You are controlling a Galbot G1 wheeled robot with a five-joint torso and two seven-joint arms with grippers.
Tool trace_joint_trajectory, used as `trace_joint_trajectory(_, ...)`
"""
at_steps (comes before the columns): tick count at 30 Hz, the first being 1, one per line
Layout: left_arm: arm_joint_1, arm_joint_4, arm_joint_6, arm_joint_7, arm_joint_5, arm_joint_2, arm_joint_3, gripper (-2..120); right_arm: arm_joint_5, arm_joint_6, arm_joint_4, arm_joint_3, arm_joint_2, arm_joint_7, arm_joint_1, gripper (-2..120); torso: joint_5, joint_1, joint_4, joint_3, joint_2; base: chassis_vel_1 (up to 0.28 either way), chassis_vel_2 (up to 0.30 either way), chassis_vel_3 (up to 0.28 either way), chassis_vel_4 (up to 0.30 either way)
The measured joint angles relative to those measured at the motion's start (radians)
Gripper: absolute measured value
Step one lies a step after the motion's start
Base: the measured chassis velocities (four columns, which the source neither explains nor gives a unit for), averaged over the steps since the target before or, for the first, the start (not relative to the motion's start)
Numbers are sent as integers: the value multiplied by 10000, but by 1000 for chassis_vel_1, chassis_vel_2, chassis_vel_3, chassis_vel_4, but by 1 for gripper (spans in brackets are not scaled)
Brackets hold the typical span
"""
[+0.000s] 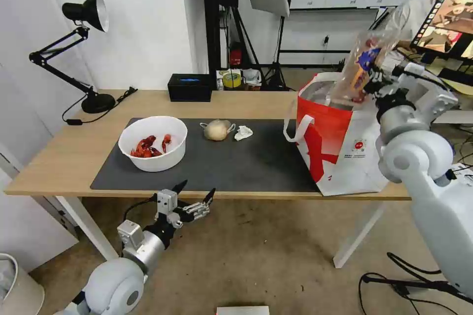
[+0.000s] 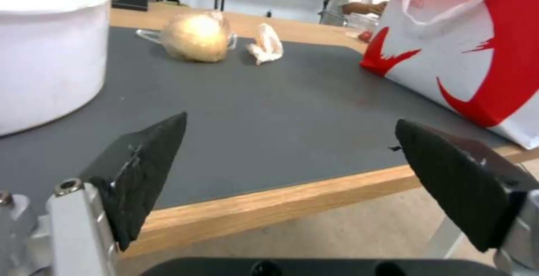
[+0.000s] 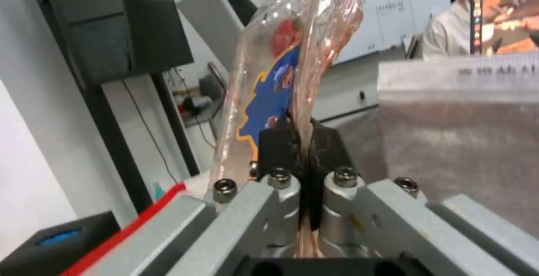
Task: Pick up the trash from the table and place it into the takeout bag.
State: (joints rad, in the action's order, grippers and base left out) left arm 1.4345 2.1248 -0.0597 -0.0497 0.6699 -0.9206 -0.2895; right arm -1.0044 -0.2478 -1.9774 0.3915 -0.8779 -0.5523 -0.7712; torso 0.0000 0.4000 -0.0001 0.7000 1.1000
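Above the open mouth of the takeout bag [image 1: 340, 142], at the desk's right end in the head view, the right gripper [image 1: 370, 82] holds the clear printed plastic bag [image 1: 367, 61] nearly upright, its lower edge at the foil-lined rim; on the dark grey mat [image 1: 246, 162] lie the white bowl of crayfish shells [image 1: 153, 143], the knotted clear bag with a beige lump [image 1: 217, 129] and, just beside it, the crumpled tissue [image 1: 243, 133], while the left gripper [image 1: 195, 191] hangs just below the desk [image 1: 59, 157] edge in front of the bowl. From the left wrist view, its jaws stand spread wide and empty, level with the mat edge, with the bowl wall [image 2: 50, 53], the knotted bag [image 2: 196, 37] and the tissue [image 2: 267, 44] beyond. From the right wrist view, the right gripper [image 3: 300, 141] has its jaws clenched on a thin edge of the printed bag [image 3: 281, 70], which bows and creases. The printed bag looks light, flimsy and slick, so a pinch on the doubled plastic seems safest. The bowl looks rigid and heavier, best gripped over its wall; the tissue and the bag's knot should crush easily.
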Motion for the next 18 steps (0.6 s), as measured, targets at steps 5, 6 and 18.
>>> trace_joint_trajectory(5, 109, 75, -11, -66, -37, -25, 0, 100, -323, -183, -177, 123, -76, -174, -221, 0, 0, -1, 1, -1, 0, 0, 0, 0, 0)
trace_joint_trajectory(6, 109, 75, -11, -66, -37, -25, 0, 100, -323, -183, -177, 123, -76, -174, -221, 0, 0, -1, 1, -1, 0, 0, 0, 0, 0)
trace_joint_trajectory(18, 138, 151, -51, -58, -117, 35, -10, 100, -1917, -807, -546, 393, -72, -1130, -401, 30, 0, 0, 1, 0, 0, 0, 0, 0, 0)
